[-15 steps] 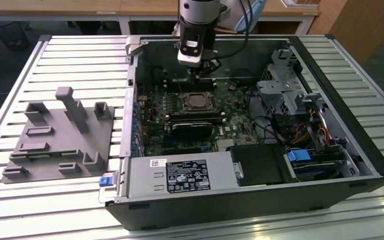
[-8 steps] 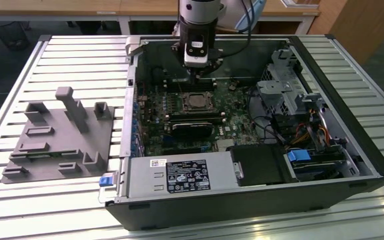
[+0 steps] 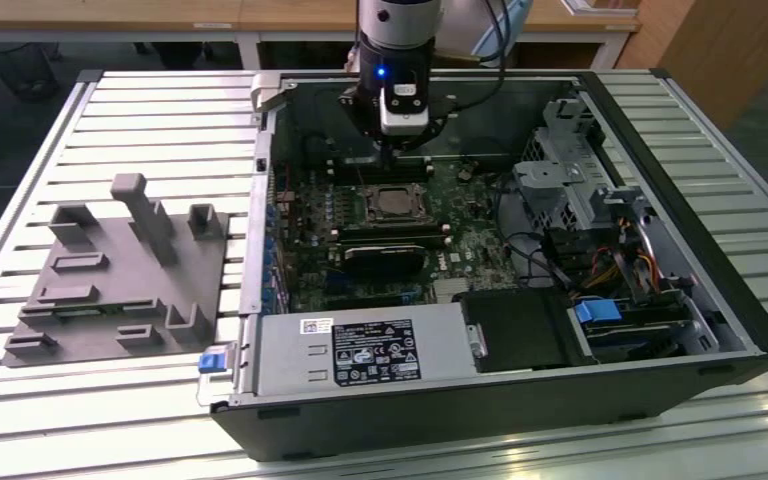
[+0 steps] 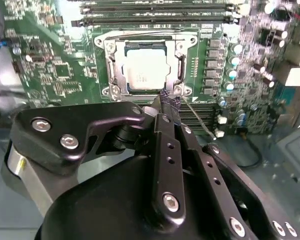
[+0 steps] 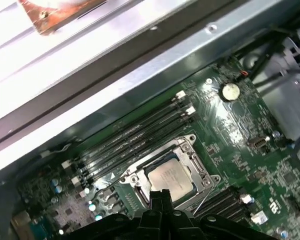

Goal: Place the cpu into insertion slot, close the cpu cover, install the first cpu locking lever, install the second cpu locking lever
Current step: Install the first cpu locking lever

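– Since the black two-finger gripper [image 4: 169,101] has its fingers pressed together with nothing between them, what would you watch on this lever step?

– I'd use the closed tips as a pusher. In the second wrist view they sit at the socket corner nearest them, just beside the thin silvery wire locking lever [image 4: 200,121]. It slants away from the frame and looks unlatched to me. Press on the wire itself, low and steady, and sweep it in toward its hook. A tip that slides off could scrape the green circuit board [image 4: 55,70] or its small parts.

– And the cover?

– The thin silvery metal cpu cover [image 4: 120,65], a square frame with a cut-out centre, appears to lie flat over the chip, so that part seems done. Whether any lever is hooked, I cannot tell.

– Where is the chip?

– The small flat square cpu [image 4: 146,70], with its dull silver-grey top and faint print, lies in the square, metal-rimmed insertion slot [image 4: 104,91]. It looks level and square to the frame, and shows through the cut-out.

– Beyond it?

– Long black memory slots [image 4: 155,7] run just beside the socket's far edge. In the exterior view the whole board lies in an open black computer case [image 3: 744,330] on a grey slatted table [image 3: 131,120].
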{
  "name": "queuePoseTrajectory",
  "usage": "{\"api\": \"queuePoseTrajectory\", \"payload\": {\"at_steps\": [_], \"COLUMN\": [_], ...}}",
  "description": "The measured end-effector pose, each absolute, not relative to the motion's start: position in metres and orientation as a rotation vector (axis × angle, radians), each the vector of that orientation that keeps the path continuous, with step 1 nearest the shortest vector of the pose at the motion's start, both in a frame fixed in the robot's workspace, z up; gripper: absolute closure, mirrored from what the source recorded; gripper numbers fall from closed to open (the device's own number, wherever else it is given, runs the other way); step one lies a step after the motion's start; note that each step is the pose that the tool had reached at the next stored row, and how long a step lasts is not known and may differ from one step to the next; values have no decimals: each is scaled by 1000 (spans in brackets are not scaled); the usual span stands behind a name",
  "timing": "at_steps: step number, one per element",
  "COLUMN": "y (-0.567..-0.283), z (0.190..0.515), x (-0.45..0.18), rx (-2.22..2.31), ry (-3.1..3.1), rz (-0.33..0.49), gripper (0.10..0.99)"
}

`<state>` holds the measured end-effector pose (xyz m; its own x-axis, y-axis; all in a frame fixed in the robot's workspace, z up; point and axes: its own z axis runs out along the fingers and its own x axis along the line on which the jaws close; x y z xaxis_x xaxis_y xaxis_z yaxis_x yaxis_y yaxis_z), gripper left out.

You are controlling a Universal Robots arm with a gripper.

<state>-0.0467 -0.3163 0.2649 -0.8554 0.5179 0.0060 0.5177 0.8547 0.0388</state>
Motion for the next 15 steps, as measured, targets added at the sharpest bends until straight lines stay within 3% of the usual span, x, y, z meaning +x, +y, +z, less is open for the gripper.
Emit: {"api": "queuePoseTrajectory", "payload": {"at_steps": [15], "y": [-316], "z": [264], "x": [-47], "rx": [397], "ry": [3117], "rz": [62], "gripper": [980]}}
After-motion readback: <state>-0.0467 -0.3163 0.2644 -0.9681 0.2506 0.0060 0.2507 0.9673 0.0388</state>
